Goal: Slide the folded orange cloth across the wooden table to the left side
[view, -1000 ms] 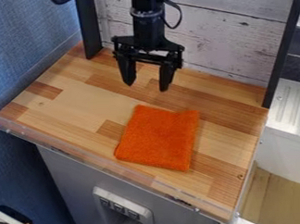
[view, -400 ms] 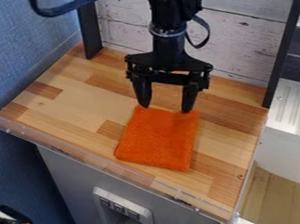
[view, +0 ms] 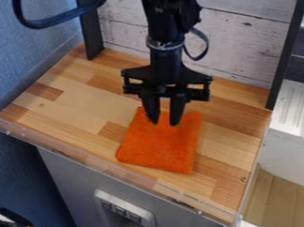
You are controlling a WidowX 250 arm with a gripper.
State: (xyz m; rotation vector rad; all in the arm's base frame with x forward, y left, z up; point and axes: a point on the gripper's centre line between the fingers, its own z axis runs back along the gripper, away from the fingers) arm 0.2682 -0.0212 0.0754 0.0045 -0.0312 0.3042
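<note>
The black gripper (view: 165, 124) hangs from the top of the view, over the back part of an orange cloth (view: 160, 150). Its two fingers point down, with a narrow gap between them where orange fabric shows. Whether the tips touch the cloth cannot be told. The cloth lies flat as a rough square on the wooden counter, slightly right of its middle, and the gripper covers part of its back edge.
A clear raised strip (view: 112, 169) runs along the front edge of the wooden counter (view: 79, 106). Behind stands a whitewashed plank wall (view: 240, 46) between dark posts. A white sink unit (view: 295, 112) is at the right.
The gripper has come forward and down from behind the cloth to over its back part. Its fingers have moved closer together since the last earlier frame. The cloth's visible outline looks the same.
</note>
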